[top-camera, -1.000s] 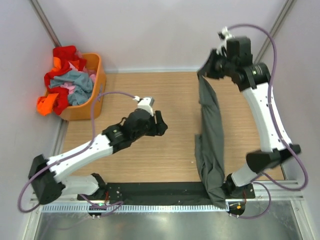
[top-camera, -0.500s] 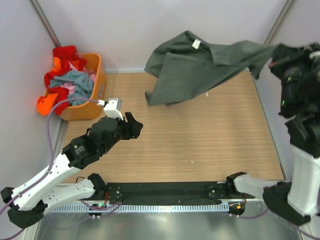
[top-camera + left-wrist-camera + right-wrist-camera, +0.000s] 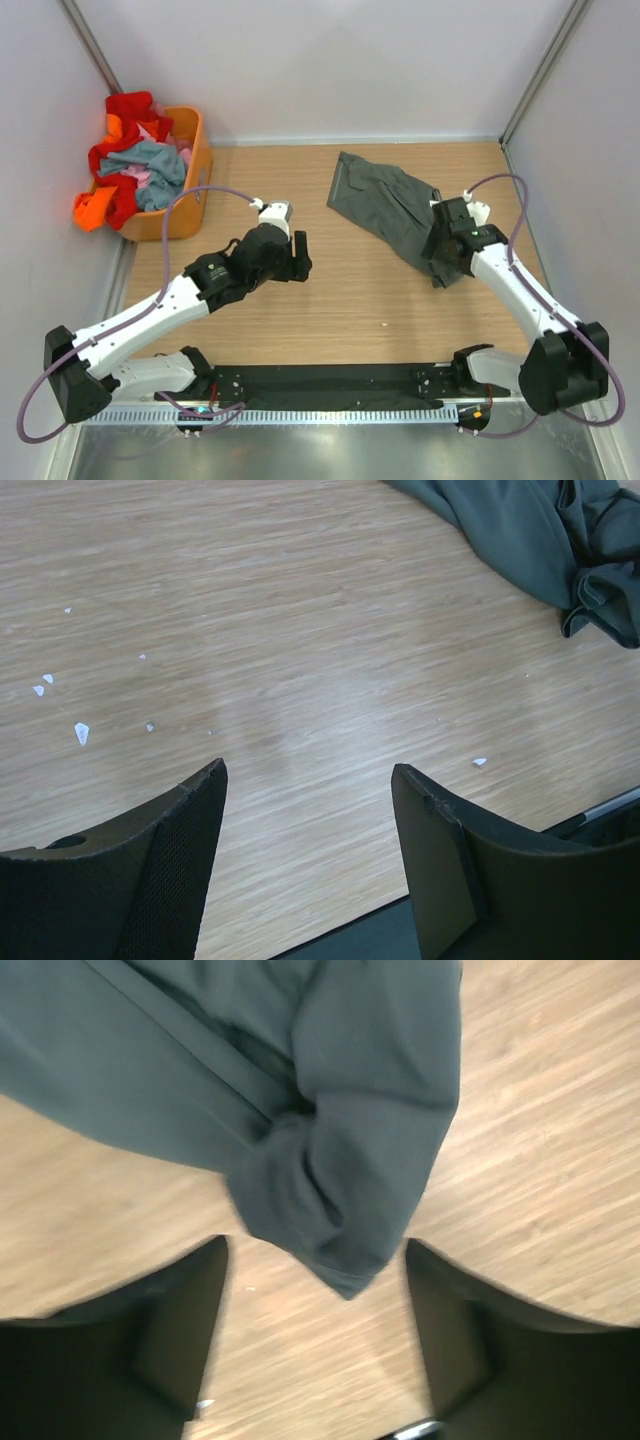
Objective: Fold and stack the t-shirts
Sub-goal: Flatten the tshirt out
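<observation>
dark grey t-shirt (image 3: 385, 205) is laid crumpled on the table (image 3: 350, 300), right of centre; the flattening step is judged in hand. right gripper (image 3: 312, 1250) is spread wide over its bunched near corner, nothing held. left gripper (image 3: 308, 772) is wide too, empty, well apart. next, corners must be pinched and pulled flat

We see a pale wooden table (image 3: 360, 300) with fine straight grain, evenly lit and scattered with a few white specks (image 3: 80, 731). Plain pale walls close it in: a back wall (image 3: 320, 70) beyond its far edge, a left wall (image 3: 40, 150) and a right wall (image 3: 595, 120) at its sides. A left post (image 3: 90, 45) and a right post (image 3: 545, 55) of metal stand at its far corners. Along the table's near edge we find a black strip (image 3: 330, 383), then a ribbed rail (image 3: 330, 415) and a dull metal sheet (image 3: 320, 452).
</observation>
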Available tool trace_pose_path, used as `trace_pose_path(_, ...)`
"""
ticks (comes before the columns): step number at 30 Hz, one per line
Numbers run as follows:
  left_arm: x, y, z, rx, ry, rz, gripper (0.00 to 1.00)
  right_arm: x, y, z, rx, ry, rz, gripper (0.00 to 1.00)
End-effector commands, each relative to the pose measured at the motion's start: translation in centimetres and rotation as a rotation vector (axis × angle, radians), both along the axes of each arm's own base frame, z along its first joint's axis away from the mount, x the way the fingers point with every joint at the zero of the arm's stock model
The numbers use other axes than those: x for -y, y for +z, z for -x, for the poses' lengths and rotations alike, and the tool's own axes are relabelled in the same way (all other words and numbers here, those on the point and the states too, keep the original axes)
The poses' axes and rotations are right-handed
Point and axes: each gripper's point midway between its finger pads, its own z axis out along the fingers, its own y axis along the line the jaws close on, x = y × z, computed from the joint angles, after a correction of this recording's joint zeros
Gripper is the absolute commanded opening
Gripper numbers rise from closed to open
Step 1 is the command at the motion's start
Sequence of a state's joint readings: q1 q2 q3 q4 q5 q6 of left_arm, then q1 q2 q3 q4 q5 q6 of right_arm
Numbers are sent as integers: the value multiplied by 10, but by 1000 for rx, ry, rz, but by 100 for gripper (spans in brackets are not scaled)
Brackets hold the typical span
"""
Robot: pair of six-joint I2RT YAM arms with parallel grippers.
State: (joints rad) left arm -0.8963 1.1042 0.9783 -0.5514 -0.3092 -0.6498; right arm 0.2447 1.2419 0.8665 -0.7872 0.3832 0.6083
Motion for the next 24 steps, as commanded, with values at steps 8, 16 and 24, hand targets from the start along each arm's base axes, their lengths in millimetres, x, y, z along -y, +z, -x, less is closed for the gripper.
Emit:
trace_pose_path(8,-21,21,3,92,-12,-29,73,-62,132,-93,414,203,-203,86)
trace_pose_path(16,-58,33,15,127,22,-89,74,-106,108,-194,338,340,-188,75)
trace_pose_path(24,-105,40,42,176,81,-60,75,-125,48,-263,247,384,-148,72)
